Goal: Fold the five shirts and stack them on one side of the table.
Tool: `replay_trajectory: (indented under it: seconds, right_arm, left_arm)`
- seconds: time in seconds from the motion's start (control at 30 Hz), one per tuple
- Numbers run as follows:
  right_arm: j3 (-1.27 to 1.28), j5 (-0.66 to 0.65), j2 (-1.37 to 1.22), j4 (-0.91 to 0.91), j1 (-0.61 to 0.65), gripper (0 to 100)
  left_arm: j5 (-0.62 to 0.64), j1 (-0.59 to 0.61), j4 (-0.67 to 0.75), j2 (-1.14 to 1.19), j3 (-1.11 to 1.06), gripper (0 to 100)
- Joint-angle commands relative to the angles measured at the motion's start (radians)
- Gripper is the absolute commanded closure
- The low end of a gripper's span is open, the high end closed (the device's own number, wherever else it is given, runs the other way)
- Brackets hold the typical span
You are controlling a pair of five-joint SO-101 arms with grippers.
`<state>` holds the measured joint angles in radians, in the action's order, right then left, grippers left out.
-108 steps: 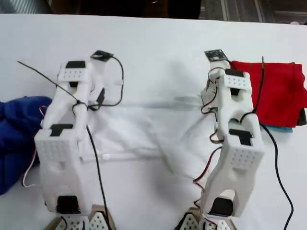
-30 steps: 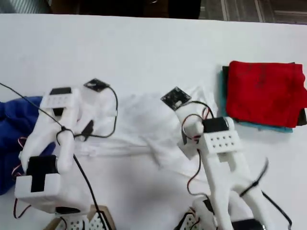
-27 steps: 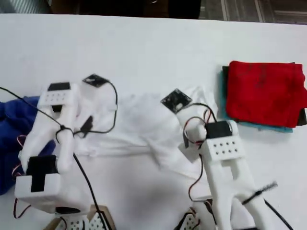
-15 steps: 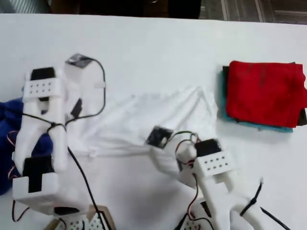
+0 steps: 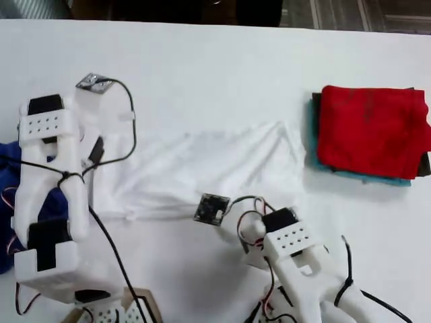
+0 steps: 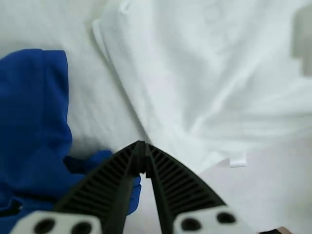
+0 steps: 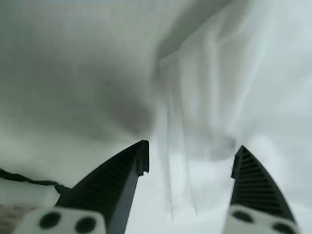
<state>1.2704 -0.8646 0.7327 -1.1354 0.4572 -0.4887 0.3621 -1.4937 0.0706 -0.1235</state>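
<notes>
five shirts counted. far left: one blue shirt (image 6: 29,122), bunched, partly under the left arm. left gripper (image 6: 142,158) had jaws together, empty, at the blue/white border. centre: one white shirt (image 5: 202,168) spread on the table (image 5: 202,60). right gripper (image 7: 190,161) had jaws apart over its near edge. right: red shirt (image 5: 374,131) topped a teal shirt (image 5: 387,179) and a dark shirt (image 5: 424,165).

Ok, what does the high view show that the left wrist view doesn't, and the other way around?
The high view adds the folded stack, a red shirt on top of a teal shirt, and the right arm at the near edge of the white shirt. The left wrist view adds a close look at the left gripper, its fingers shut, beside the blue shirt. Both share the spread white shirt and the crumpled blue shirt next to it.
</notes>
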Motion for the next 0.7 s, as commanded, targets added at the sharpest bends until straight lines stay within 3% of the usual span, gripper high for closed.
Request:
replay_trajectory:
  seconds: [0.0,0.13,0.43,0.6,0.67]
  right_arm:
    - [-0.002,-0.009,0.013,0.041,-0.005,72.5]
    - [-0.002,-0.064,-0.022,0.051,-0.005,77.4]
    - [-0.084,-0.068,-0.292,0.081,-0.005,75.9]
    - [-0.121,-0.069,-0.341,0.082,-0.005,96.3]
    - [-0.132,-0.069,-0.341,0.085,-0.005,97.2]
  left_arm:
    - [0.011,0.008,-0.009,-0.014,0.035,97]
    - [0.011,0.008,-0.031,-0.017,0.039,97]
    - [0.011,0.008,-0.071,-0.021,0.042,97]
    - [0.011,0.008,-0.074,-0.023,0.036,97]
    - [0.011,0.008,-0.074,-0.023,0.035,97]
